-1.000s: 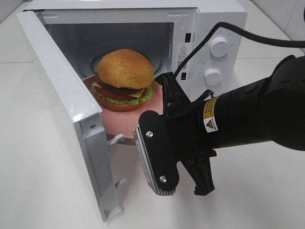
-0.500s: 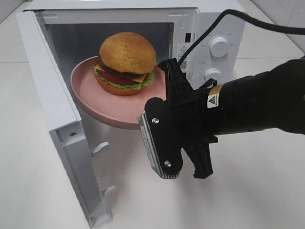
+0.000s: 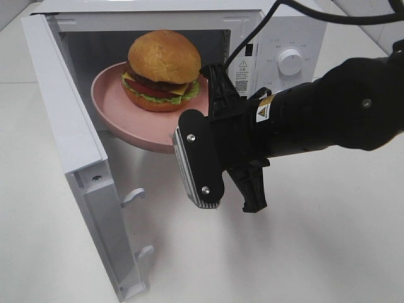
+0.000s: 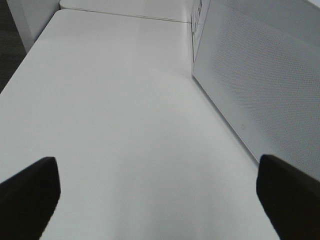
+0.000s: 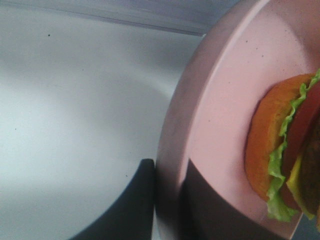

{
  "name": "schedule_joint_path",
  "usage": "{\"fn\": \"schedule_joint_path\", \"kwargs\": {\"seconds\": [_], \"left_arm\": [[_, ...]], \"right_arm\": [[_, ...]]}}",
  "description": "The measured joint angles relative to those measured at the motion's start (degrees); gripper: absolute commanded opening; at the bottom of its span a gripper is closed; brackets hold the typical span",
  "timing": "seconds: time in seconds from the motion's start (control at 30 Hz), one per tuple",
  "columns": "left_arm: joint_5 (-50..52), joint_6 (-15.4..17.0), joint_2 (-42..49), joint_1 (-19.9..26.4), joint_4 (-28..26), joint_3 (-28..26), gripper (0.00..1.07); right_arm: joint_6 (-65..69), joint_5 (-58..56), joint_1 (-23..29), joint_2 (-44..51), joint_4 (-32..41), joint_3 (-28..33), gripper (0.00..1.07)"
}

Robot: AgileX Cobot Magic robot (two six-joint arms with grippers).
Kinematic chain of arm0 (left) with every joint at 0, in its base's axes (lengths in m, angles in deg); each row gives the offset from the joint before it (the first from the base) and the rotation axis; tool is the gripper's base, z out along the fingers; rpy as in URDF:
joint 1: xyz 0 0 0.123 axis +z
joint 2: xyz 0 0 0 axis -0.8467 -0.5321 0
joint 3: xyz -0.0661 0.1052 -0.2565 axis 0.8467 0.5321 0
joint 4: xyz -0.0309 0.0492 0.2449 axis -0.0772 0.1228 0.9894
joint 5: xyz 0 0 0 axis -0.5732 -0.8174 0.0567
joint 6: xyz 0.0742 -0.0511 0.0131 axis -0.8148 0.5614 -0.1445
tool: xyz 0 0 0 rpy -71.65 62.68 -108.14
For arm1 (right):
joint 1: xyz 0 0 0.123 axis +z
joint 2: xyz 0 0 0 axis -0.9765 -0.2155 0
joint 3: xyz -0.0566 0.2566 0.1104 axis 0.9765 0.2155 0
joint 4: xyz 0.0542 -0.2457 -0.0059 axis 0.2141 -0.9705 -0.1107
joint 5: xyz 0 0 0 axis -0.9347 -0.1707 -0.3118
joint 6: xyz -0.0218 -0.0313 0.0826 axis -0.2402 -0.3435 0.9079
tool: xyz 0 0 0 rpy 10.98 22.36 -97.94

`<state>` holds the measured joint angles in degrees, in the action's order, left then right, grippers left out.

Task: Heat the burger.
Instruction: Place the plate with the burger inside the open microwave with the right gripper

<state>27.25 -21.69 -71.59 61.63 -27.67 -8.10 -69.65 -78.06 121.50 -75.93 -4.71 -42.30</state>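
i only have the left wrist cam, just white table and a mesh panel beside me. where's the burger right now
observer: the burger sits on a pink plate at the mouth of the microwave, with the plate partly inside the cavity.
operator: is anything holding that plate
observer: yes, the right gripper is shut on the pink plate's near rim.
operator: and this mesh panel, what is it
observer: most likely the door of the microwave. It stands swung wide open on the left of the oven.
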Motion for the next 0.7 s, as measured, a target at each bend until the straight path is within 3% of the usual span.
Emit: {"fn": "schedule_joint_path", "kwargs": {"seconds": [0.3,0.7], "left_arm": [[0.00,0.00,0.00,0.00,0.00,0.00,1.00],[0.00,0.00,0.00,0.00,0.00,0.00,1.00]], "right_arm": [[-2.01,3.50,0.00,-3.44,-1.03,-1.03,0.00],[-2.58,1.78,-2.69,-8.65,-1.78,-7.33,0.00]]}}
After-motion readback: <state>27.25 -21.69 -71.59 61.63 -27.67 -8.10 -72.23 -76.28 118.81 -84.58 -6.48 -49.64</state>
